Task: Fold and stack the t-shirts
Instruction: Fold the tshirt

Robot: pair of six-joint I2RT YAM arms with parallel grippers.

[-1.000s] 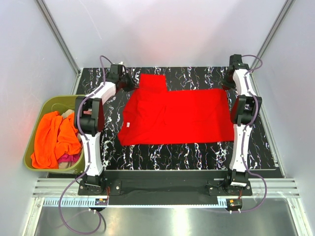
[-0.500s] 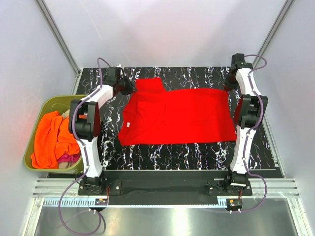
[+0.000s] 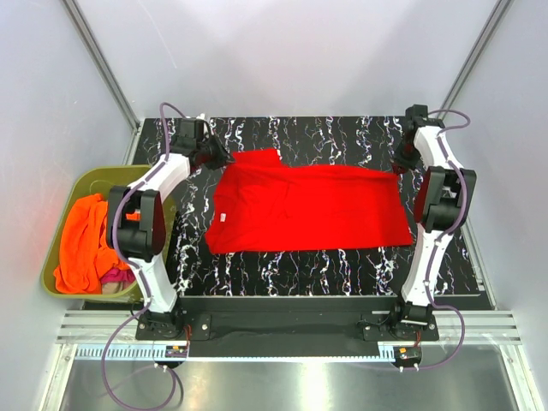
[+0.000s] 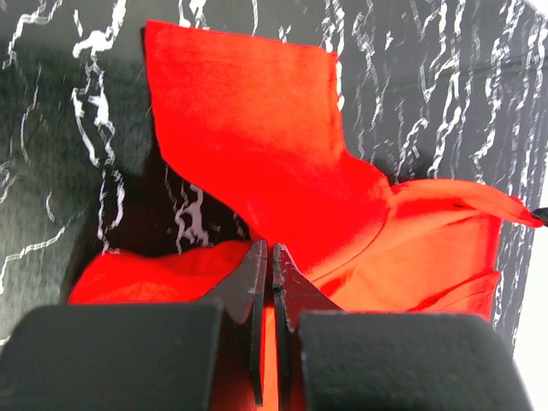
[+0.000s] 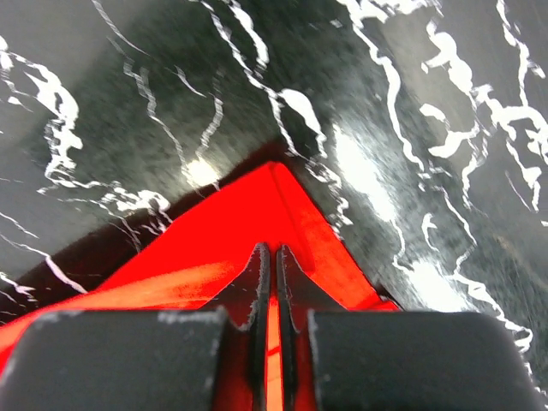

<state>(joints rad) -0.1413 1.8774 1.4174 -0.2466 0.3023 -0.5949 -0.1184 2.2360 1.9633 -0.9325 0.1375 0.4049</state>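
Left gripper (image 4: 265, 250) is clamped on a shoulder of the red t-shirt (image 3: 308, 205), at the cloth's 10 o'clock corner. The right gripper (image 5: 270, 251) pinches its 2 o'clock corner. The shirt lies spread mid-way across the marble table (image 3: 342, 265). An orange t-shirt (image 3: 86, 240) fills the olive tub (image 3: 86, 181) at 9 o'clock.

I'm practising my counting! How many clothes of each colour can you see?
red t-shirt: 1
orange cloth: 1
magenta cloth: 1
beige cloth: 1
Total: 4 showing; the tub may hide more underneath.
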